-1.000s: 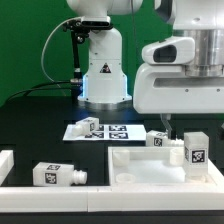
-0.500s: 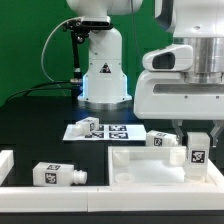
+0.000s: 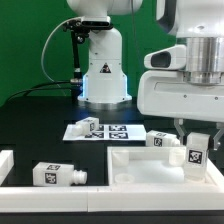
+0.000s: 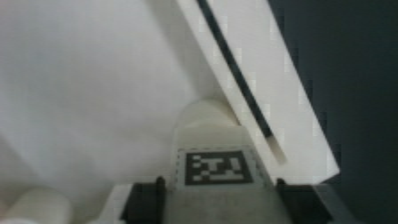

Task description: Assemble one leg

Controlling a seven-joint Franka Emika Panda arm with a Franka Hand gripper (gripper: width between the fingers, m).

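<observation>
A white leg (image 3: 196, 153) with a black-and-white tag stands upright at the right corner of the large white tray-like part (image 3: 135, 165). My gripper (image 3: 197, 140) is over the leg, with one finger on each side, touching its flanks. In the wrist view the leg (image 4: 217, 150) sits between the two dark fingers (image 4: 146, 200), and the gripper (image 4: 217, 203) is closed on it. The tray's raised rim (image 4: 249, 80) runs beyond the leg. Other legs: one lies at the front left (image 3: 57, 176), one behind the tray (image 3: 160, 139), one on the marker board (image 3: 88, 126).
The marker board (image 3: 118, 131) lies in the middle of the black table. The robot base (image 3: 103, 75) stands behind it. A white raised edge (image 3: 5, 162) shows at the exterior view's far left.
The gripper has come down slightly and closed on the upright leg. The leg itself has stayed at the tray corner.
</observation>
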